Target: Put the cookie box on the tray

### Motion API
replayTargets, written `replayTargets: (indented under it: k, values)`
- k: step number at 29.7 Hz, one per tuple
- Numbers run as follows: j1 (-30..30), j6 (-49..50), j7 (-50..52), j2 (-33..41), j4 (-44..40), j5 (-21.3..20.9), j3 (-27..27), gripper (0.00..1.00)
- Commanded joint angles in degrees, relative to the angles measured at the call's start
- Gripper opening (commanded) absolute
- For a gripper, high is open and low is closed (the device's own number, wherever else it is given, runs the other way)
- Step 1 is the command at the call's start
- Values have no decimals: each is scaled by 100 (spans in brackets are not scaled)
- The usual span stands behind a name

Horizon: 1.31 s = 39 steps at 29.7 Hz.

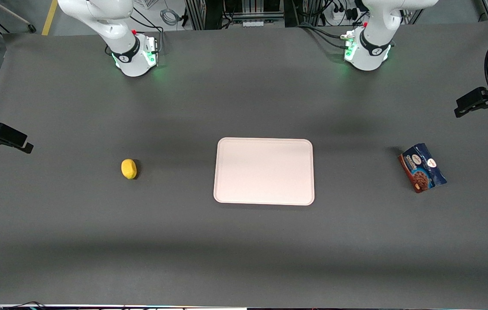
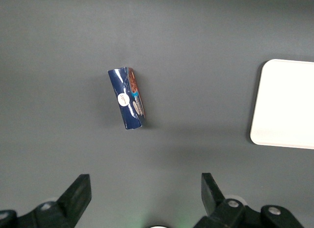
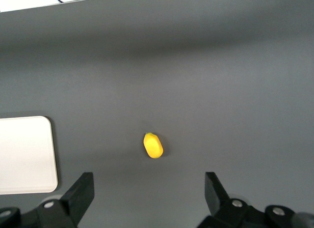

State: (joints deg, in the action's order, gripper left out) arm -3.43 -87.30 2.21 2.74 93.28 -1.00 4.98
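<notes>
The cookie box (image 1: 422, 168) is a dark blue carton with a brown-red edge. It lies flat on the grey table toward the working arm's end, apart from the tray. The tray (image 1: 263, 171) is pale pinkish-white and bare, at the table's middle. My left gripper (image 2: 144, 181) shows in the left wrist view, open and empty, high above the table. In that view the cookie box (image 2: 126, 98) lies on the table well clear of the fingertips (image 2: 81, 184), and one end of the tray (image 2: 287, 102) shows.
A small yellow lemon-shaped object (image 1: 128, 168) lies toward the parked arm's end of the table, well apart from the tray. My black grippers (image 1: 485, 97) reach in over both table ends. The arm bases stand at the table's edge farthest from the front camera.
</notes>
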Motion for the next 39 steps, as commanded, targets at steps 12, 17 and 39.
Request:
replayTargets:
  k: [12,17,39]
  values:
    - [-26,-23,121,-19,-11,-58,-32,100]
    - [-18,-59,121,-28,-55,-41,-32,100]
    - [62,320,60,-36,-416,-111,486,100]
